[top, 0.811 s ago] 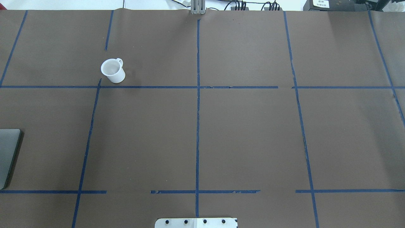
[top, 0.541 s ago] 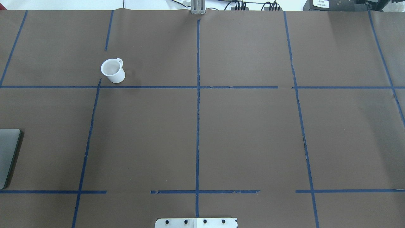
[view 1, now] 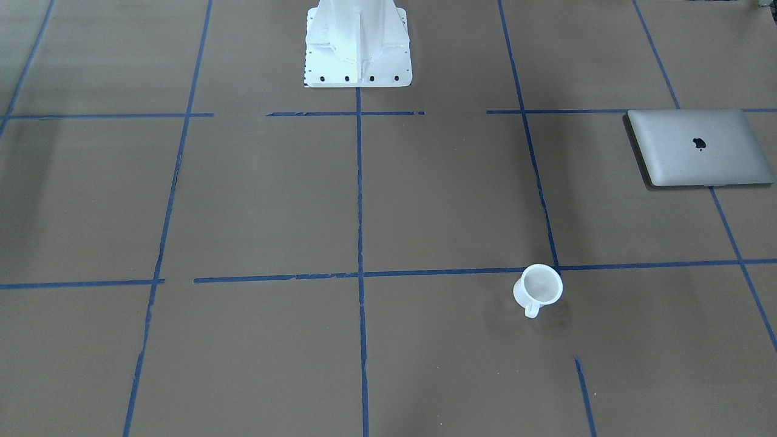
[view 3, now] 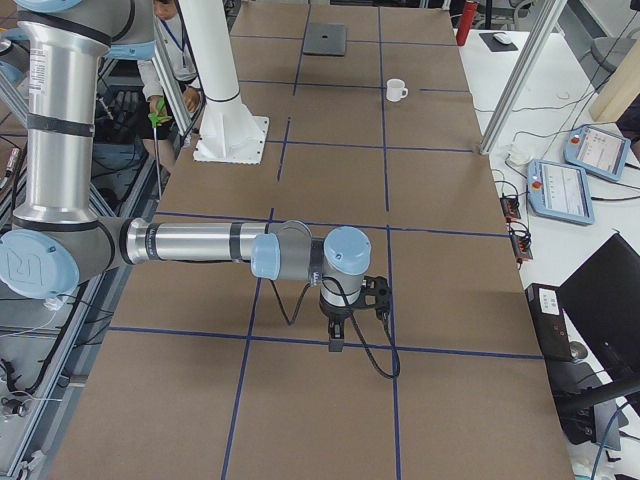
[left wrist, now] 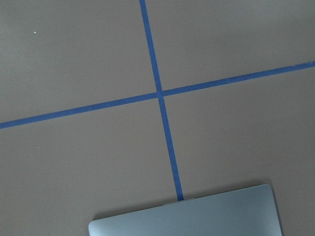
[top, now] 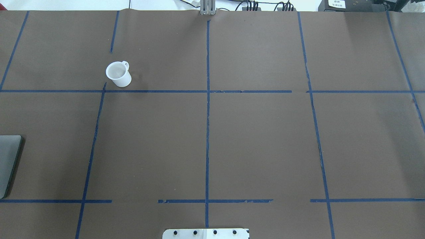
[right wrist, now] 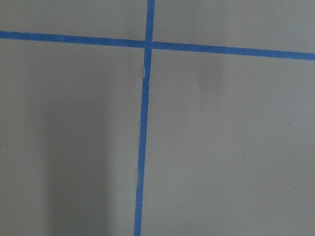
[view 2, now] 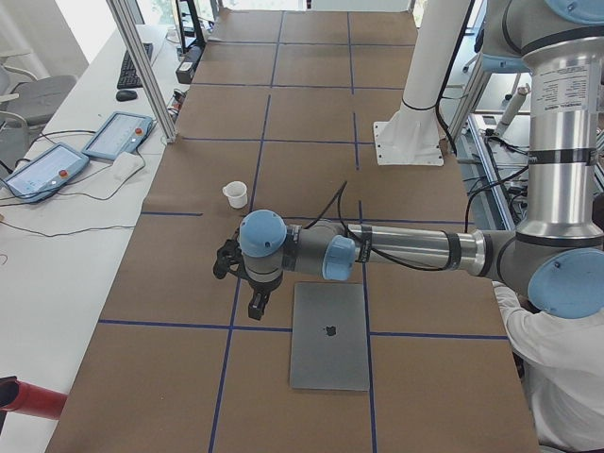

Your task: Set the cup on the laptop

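Note:
The white cup (view 1: pixel 539 286) stands upright on the brown table, handle towards the operators' side; it also shows in the overhead view (top: pixel 118 74) and both side views (view 2: pixel 236 194) (view 3: pixel 397 90). The closed silver laptop (view 1: pixel 698 149) lies flat at the table's left end, apart from the cup, cut by the overhead view's edge (top: pixel 8 162); its edge shows in the left wrist view (left wrist: pixel 197 219). My left gripper (view 2: pixel 257 307) hangs just beside the laptop (view 2: pixel 329 335), short of the cup. My right gripper (view 3: pixel 337 340) hangs over bare table far from both. Whether either is open, I cannot tell.
Blue tape lines grid the brown table cover (top: pixel 265 132). The white robot pedestal (view 1: pixel 357 54) stands at the table's near middle edge. Teach pendants (view 2: pixel 118 135) lie on a side bench beyond the far edge. A person in white (view 2: pixel 566 377) is behind the robot.

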`<action>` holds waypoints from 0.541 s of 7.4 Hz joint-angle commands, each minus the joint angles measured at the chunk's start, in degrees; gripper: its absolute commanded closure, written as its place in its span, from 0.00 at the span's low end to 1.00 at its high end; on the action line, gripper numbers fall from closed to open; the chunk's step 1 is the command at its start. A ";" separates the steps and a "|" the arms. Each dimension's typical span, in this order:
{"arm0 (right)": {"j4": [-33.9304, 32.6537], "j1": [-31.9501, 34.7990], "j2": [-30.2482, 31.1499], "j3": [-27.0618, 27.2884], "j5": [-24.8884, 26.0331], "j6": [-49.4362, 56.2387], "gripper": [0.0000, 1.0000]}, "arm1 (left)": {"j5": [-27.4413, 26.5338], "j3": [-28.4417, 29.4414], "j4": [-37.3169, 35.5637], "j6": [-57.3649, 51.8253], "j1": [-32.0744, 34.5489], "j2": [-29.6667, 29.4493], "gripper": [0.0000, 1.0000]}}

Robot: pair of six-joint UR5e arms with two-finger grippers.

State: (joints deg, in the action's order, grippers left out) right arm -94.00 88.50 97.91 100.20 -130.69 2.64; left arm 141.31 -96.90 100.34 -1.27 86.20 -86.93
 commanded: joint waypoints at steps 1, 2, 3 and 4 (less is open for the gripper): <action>0.05 0.00 0.00 0.00 0.00 0.00 0.00 | -0.31 1.01 5.12 19.03 -11.61 -10.12 0.00; 0.05 0.00 0.00 0.00 0.00 0.00 0.00 | -3.12 1.01 4.69 23.90 -17.32 -15.84 0.00; 0.05 0.00 0.00 0.00 0.00 0.00 0.00 | -9.41 2.93 4.42 28.56 -23.64 -22.08 0.00; -0.04 0.00 0.00 0.00 0.00 0.00 0.00 | -12.95 9.73 4.42 29.73 -27.62 -29.45 0.00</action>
State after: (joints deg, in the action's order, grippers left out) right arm -93.97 88.51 97.91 100.19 -130.69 2.64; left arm 133.34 -92.89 104.83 25.14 64.46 -107.99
